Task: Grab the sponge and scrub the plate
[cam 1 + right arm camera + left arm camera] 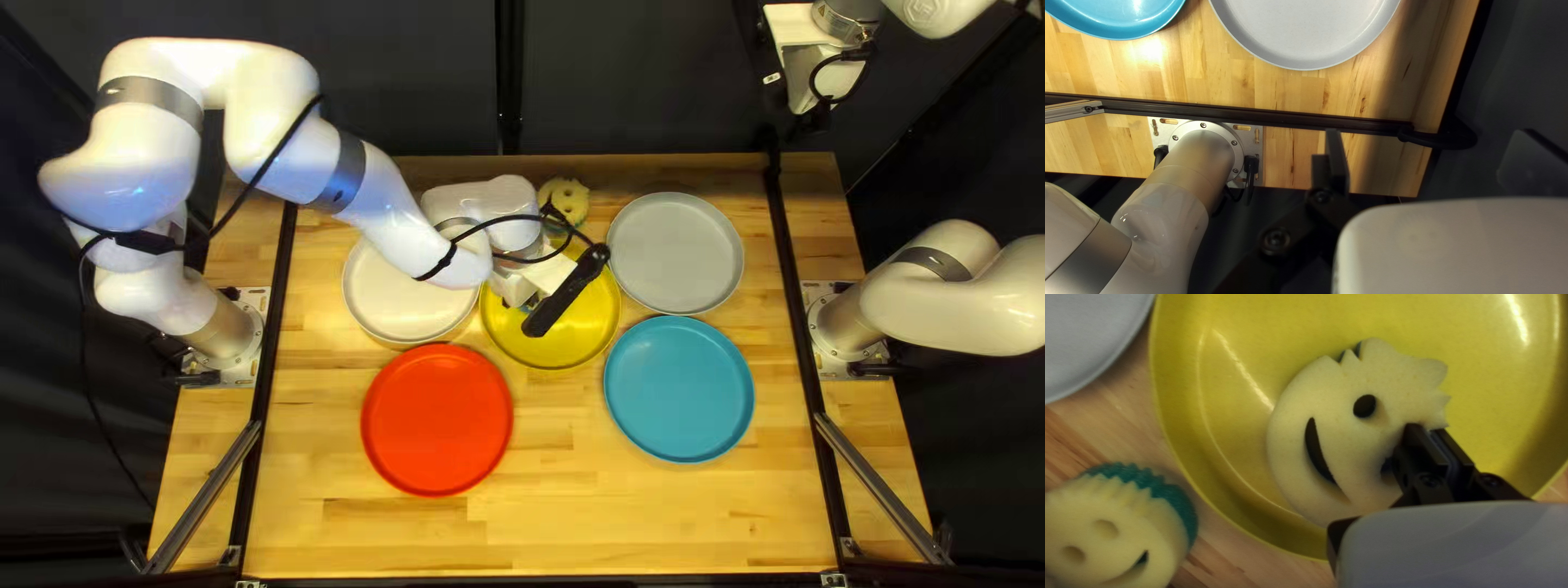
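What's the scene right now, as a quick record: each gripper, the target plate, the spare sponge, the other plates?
left gripper: shut on the smiling sponge
right gripper: open, nothing between its fingers
target plate: yellow plate, directly under the held sponge
sponge-plate contact: cannot tell
spare sponge: second sponge, on the table beside the yellow plate
other plates: white, red, blue, grey

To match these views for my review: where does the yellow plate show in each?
Top left view: yellow plate between the white plate and grey plate, partly hidden by my left arm.
Left wrist view: beneath the smiling sponge that the gripper meets.
Right wrist view: not in it.
Shared landmark: the grey plate, in all three.
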Robot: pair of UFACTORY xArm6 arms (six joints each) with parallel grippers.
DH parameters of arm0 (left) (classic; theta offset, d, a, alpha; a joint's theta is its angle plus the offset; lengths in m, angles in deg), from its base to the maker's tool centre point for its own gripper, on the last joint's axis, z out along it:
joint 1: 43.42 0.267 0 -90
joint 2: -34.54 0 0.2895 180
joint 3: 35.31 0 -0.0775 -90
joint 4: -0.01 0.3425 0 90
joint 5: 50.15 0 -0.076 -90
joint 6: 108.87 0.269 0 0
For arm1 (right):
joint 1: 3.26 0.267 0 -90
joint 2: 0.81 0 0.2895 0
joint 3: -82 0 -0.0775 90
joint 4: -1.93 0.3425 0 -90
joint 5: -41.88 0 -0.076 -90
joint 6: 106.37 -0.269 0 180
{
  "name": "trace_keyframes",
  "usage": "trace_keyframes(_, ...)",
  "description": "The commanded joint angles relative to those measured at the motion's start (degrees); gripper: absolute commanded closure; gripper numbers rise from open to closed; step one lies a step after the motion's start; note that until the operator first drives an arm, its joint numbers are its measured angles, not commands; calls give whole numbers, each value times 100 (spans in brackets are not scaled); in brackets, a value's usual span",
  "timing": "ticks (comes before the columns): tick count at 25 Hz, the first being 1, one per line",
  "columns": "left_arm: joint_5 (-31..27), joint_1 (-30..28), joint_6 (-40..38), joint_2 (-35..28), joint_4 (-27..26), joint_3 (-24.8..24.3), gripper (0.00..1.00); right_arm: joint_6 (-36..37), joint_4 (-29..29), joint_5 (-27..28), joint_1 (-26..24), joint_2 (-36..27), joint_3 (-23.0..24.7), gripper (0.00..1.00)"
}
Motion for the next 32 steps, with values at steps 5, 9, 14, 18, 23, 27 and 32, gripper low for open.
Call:
trace_keyframes(5, -278, 27, -56, 471, 121, 848, 100, 0, 0, 0, 0, 0, 0, 0)
trace_keyframes(9, -482, 107, 62, 1029, 169, 1686, 100, 0, 0, 0, 0, 0, 0, 0)
trace_keyframes(14, -600, 112, 124, 1280, 215, 2131, 100, 0, 0, 0, 0, 0, 0, 0)
trace_keyframes(18, -479, 39, 132, 1124, 180, 1853, 100, 0, 0, 0, 0, 0, 0, 0)
trace_keyframes(23, -317, -89, 75, 759, 135, 1267, 100, 0, 0, 0, 0, 0, 0, 0)
trace_keyframes(27, -172, -167, -44, 364, 126, 666, 100, 0, 0, 0, 0, 0, 0, 0)
trace_keyframes(32, -48, -268, -243, -66, 131, 30, 100, 0, 0, 0, 0, 0, 0, 0)
